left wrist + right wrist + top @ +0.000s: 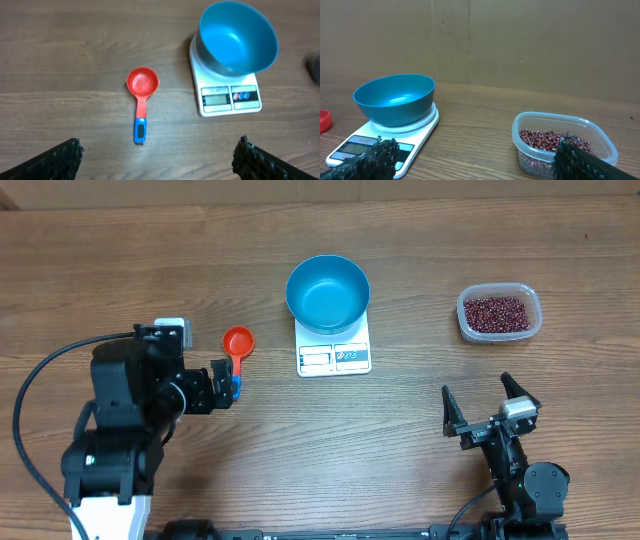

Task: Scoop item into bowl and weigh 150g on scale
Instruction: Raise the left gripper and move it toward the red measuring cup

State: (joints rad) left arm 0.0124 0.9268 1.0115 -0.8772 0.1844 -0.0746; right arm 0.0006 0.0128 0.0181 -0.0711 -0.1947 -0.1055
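Scoop untouched, left side nearest.
Left gripper spread wide, empty; scoop just ahead, handle pointing back between its jaws; right gripper well apart.

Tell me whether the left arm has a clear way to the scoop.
Probably yes: the left end effector hangs open over the scoop, nothing lies between them, and the scale and bowl sit aside.

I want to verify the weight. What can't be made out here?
Scale display: digits too small overhead, blurred in the left wrist view, partly behind a right gripper finger in the right wrist view.
Scoop: handle partly under the left gripper overhead; cut off at the right wrist view's left edge.
Beans: depth unclear; a finger covers the container's corner.
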